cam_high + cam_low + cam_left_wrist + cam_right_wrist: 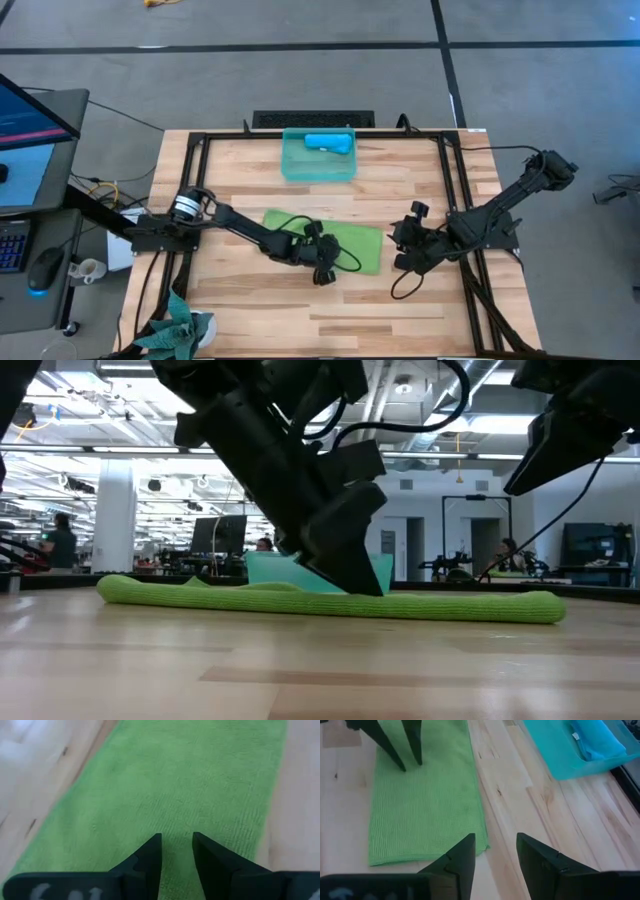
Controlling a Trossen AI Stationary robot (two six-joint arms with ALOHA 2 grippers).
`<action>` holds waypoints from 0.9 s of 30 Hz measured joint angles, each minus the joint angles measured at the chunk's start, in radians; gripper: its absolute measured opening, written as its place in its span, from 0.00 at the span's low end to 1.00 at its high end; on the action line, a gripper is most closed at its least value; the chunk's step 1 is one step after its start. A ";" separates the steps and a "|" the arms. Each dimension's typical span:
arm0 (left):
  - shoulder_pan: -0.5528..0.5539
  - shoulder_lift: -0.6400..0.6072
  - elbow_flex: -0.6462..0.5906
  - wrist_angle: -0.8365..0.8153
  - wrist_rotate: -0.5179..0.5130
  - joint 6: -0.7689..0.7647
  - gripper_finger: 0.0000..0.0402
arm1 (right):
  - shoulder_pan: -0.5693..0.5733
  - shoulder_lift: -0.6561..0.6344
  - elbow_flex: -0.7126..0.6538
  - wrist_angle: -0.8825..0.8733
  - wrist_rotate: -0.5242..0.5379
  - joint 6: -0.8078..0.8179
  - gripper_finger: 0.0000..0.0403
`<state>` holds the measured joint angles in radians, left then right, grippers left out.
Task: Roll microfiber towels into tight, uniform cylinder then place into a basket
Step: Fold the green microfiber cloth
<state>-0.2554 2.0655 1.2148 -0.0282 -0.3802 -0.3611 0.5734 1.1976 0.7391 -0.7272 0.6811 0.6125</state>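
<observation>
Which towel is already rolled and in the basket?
The sky-blue towel: it lies rolled inside the teal basket. The lime green towel is spread flat on the table, with the left gripper on it.

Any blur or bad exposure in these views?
Left wrist view: table soft, lime green towel weave sharper near the left claw. Low view: arms are dark silhouettes against bright ceiling lights. High and right wrist views: evenly lit.
</observation>
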 joint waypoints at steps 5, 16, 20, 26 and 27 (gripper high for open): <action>0.000 -0.018 0.001 -0.104 0.043 0.004 0.26 | 0.000 0.000 0.000 0.004 0.000 -0.018 0.41; -0.033 -0.059 0.003 -0.255 0.257 0.163 0.26 | 0.000 0.000 0.000 0.004 -0.001 -0.019 0.41; -0.048 -0.115 -0.004 -0.340 0.174 0.162 0.26 | 0.000 0.000 0.000 0.003 -0.001 -0.019 0.41; -0.085 -0.223 -0.003 -0.593 -0.124 -0.020 0.26 | 0.000 0.000 0.000 0.003 -0.001 -0.019 0.41; -0.091 -0.234 -0.003 -0.636 -0.162 -0.064 0.26 | 0.000 0.000 0.000 0.004 -0.001 -0.019 0.41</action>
<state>-0.3463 1.8315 1.2118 -0.6647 -0.5425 -0.4254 0.5735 1.1980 0.7391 -0.7237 0.6803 0.5933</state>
